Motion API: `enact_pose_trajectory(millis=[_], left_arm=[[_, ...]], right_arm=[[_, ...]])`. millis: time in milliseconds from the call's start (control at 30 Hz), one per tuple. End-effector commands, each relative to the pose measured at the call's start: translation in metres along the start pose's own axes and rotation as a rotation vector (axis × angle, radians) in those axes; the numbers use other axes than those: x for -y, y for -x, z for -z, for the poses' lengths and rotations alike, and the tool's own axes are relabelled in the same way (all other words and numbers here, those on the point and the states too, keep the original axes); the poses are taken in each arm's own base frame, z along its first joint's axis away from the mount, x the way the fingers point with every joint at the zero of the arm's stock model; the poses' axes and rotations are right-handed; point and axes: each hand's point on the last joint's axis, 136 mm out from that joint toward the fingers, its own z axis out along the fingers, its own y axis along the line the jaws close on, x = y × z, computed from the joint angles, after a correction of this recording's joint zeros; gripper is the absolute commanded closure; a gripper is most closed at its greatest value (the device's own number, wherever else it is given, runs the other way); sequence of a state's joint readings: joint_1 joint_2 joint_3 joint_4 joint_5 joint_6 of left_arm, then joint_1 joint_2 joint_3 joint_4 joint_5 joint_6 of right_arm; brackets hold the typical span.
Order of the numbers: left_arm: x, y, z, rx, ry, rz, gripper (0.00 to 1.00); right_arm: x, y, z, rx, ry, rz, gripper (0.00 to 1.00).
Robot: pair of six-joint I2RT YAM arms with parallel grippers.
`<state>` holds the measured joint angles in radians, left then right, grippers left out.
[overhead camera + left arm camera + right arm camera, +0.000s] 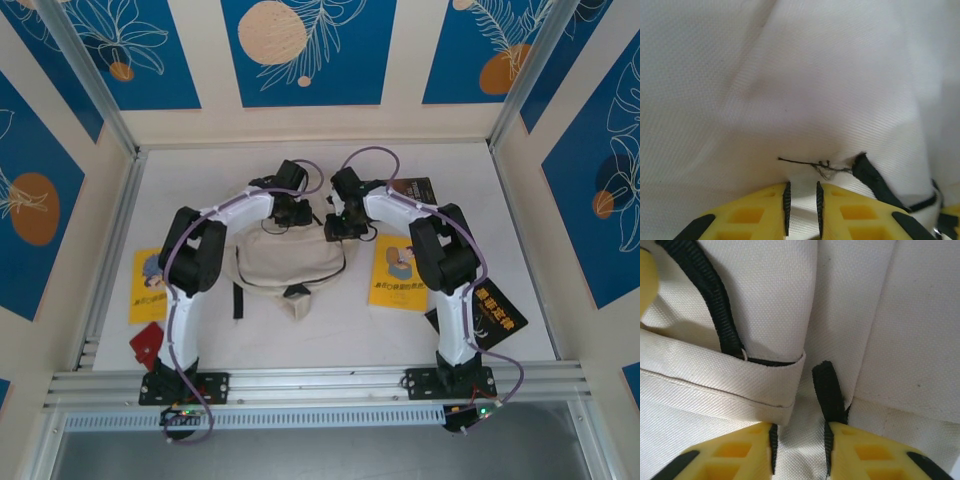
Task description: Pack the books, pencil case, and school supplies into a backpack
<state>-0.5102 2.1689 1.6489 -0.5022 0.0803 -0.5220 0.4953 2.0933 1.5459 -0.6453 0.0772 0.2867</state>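
Top external view: backpack [285,265] lies mid-table, left gripper [802,189] closing on its fabric, right gripper [800,429] hold unclear, books [398,272] lying outside, so nothing seems packed yet.

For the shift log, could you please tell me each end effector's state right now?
Left end effector: partly open, closing on backpack fabric.
Right end effector: narrowly apart around backpack fabric; grip cannot be told.
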Motion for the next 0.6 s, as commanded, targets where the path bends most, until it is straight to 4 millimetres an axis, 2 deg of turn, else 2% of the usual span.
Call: enact_pose_trajectory(millis=[0,267,567], left_arm=[[-0.015,-0.012,-0.011,-0.059,0.061,0.008,0.77],[-0.034,-0.037,-0.033,-0.128,0.111,-0.004,0.79],[-0.037,-0.041,-0.038,-0.140,0.112,-0.027,0.83]], right_arm=[[0.017,0.008,-0.005,0.005,-0.085,0.011,0.69],[0.034,0.027,0.012,0.111,-0.167,-0.080,0.69],[0.037,0.035,0.018,0.150,-0.184,-0.088,0.67]])
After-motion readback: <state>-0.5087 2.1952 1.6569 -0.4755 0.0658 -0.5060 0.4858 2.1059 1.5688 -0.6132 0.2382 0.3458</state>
